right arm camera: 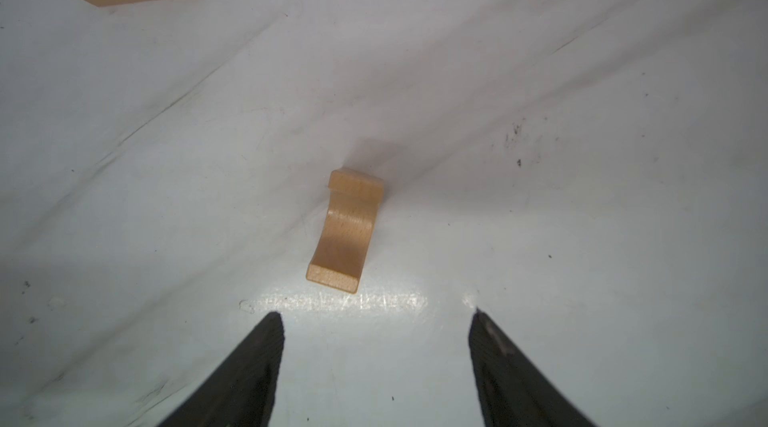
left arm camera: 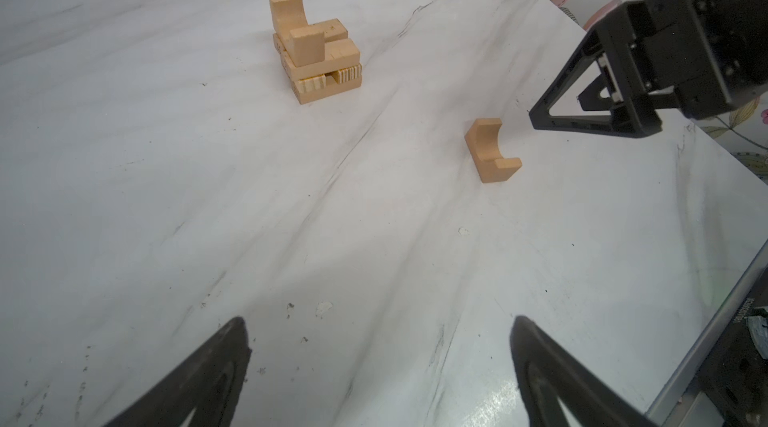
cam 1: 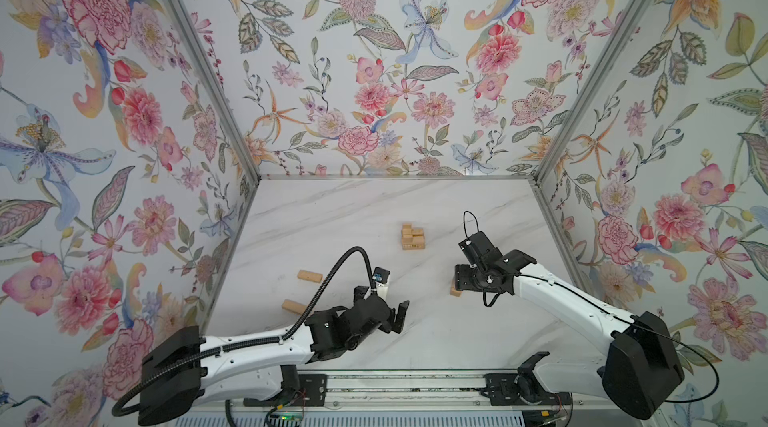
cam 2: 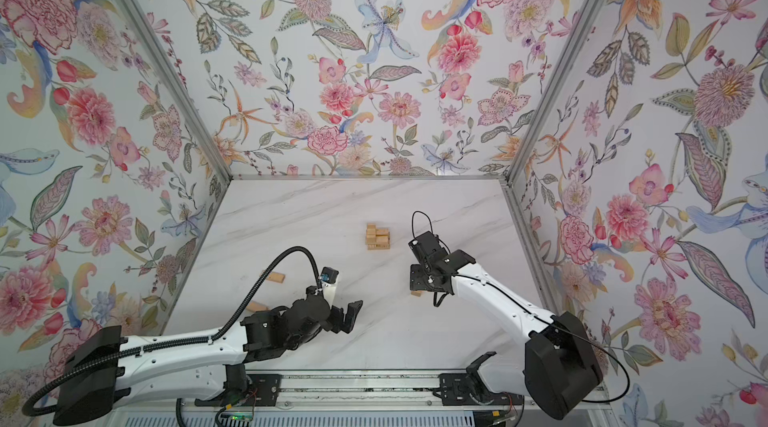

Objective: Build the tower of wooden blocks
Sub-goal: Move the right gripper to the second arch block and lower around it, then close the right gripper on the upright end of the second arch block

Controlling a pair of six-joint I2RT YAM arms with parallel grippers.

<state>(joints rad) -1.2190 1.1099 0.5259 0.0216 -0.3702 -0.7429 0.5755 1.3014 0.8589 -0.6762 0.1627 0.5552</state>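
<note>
Left hand: spread wide, empty, hanging over bare surface. Idle.
Right hand: fingers parted, nothing between them, tips just short of the arch block and not touching it.
Arch block: alone on the surface, hollow facing the right hand, well apart from the tower.
Tower: mid-surface, several crossed layers up, engraved pieces low down, one arch already on top beside plain bars.
Loose pieces: far bar and near bar on the left, apart from each other.
Progress: past halfway, I'd say, with three pieces left to place.
Next: likely the arch pick.
</note>
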